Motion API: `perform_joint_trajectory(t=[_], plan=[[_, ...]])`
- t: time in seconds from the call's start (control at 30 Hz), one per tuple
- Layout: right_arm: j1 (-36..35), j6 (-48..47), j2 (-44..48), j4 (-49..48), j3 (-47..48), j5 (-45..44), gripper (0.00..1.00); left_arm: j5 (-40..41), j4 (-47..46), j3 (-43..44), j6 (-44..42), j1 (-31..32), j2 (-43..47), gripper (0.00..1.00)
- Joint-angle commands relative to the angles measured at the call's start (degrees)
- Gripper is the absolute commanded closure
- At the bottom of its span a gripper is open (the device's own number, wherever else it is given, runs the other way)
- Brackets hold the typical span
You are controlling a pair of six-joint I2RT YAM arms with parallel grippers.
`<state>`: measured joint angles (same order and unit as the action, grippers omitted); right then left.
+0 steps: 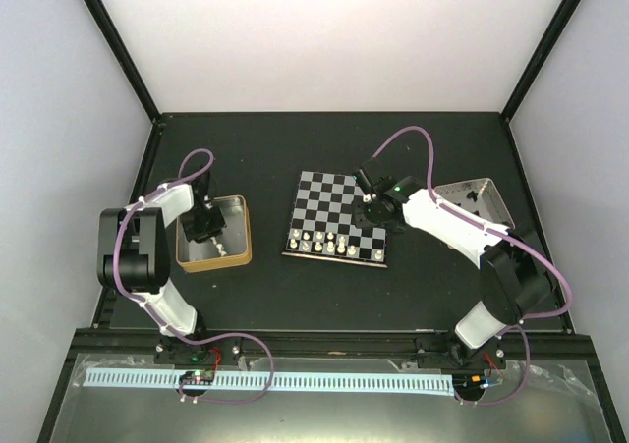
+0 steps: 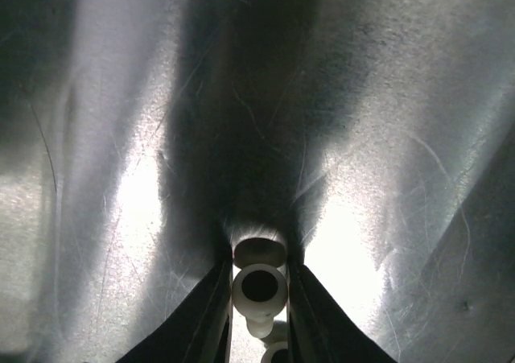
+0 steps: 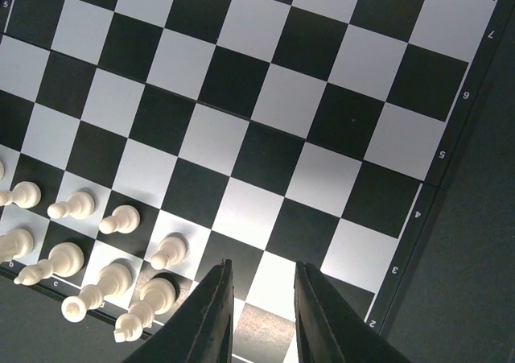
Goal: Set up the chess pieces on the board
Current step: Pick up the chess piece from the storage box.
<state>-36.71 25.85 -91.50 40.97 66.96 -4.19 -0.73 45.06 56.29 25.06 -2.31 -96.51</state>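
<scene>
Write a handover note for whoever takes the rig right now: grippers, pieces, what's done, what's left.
Left gripper: down inside the gold tin, shut on a white piece.
Right gripper: open and empty, over the right side of the board.
Done: several white pieces stand in two rows along the board's near edge, left part.
Left: the remaining white pieces and all the black ones, none of which are on the board. Dark shapes in the silver tin are probably them.
</scene>
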Motion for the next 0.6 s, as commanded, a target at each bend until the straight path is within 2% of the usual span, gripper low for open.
perform_joint_trajectory(t=[0.0, 0.17, 0.33, 0.47, 0.57], plan=[[-0.03, -0.19, 0.17, -1.41, 1.08, -0.03, 0.77, 1.47, 0.25, 2.09, 0.14, -0.47, -1.42, 0.81], [-0.03, -0.28, 0.54, -1.57, 0.83, -0.04, 0.77, 1.31, -0.04, 1.80, 0.09, -0.42, -0.79, 0.92], [-0.02, -0.72, 1.61, -3.94, 0.29, 1.66, 0.77, -1.68, -0.67, 1.92, 0.59, -0.46, 4.61, 0.92], [0.02, -1.53, 3.48, -9.99, -0.42, 5.88, 0.74, -9.99, -2.06, 1.93, 3.28, -0.37, 11.06, 0.93], [-0.07, -2.09, 5.40, -18.77, -1.49, 11.00, 0.67, -18.39, -4.39, 1.51, 8.21, -0.41, 14.90, 0.92]])
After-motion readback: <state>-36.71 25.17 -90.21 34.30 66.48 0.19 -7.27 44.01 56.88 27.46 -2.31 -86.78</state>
